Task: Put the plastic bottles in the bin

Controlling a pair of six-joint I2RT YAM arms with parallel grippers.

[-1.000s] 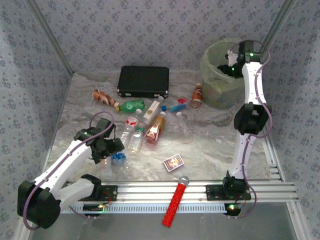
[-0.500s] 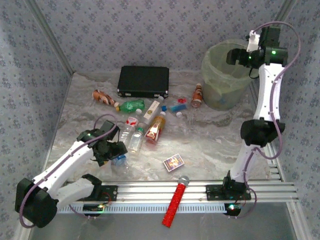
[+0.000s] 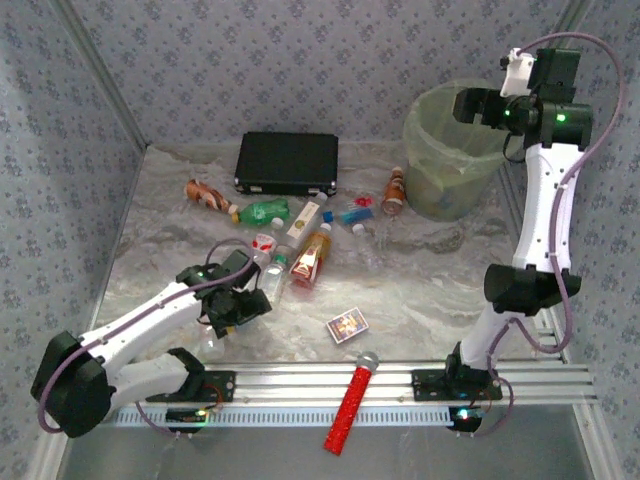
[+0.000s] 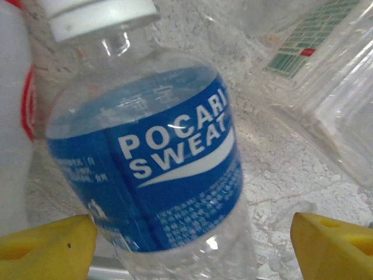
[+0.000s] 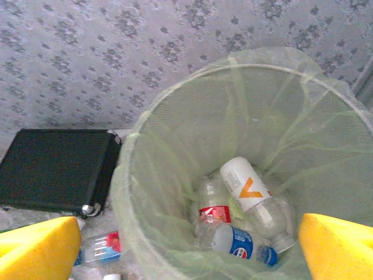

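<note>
Yellow fingertips of the left gripper stand wide apart, one close against the lower left of a clear bottle with a blue Pocari Sweat label, the other well clear on its right. Jaws are open and nothing is gripped. The bottle lies on the marbled table, its white cap pointing away from the wrist, with another clear bottle just beside it on the right.

Right gripper hangs above the bin, jaws spread wide and empty. Inside the bin lie at least three bottles: a white one with an orange mark, one with a blue label and one with a red label.

Outstanding on the table: a green bottle, an orange-brown one mid-table, another at the foot of the bin and a further one far left, plus several clear ones. The black case, card box and red microphone are not for collection.

Assessment: the task is part done. The step in hand is the left arm's pick of the Pocari Sweat bottle. The next move calls for centring the jaws on the labelled body and closing firmly enough that the smooth round wall does not roll out, then lifting clear of the neighbouring bottle. The right arm appears free to go for the bottle nearest the bin
</note>
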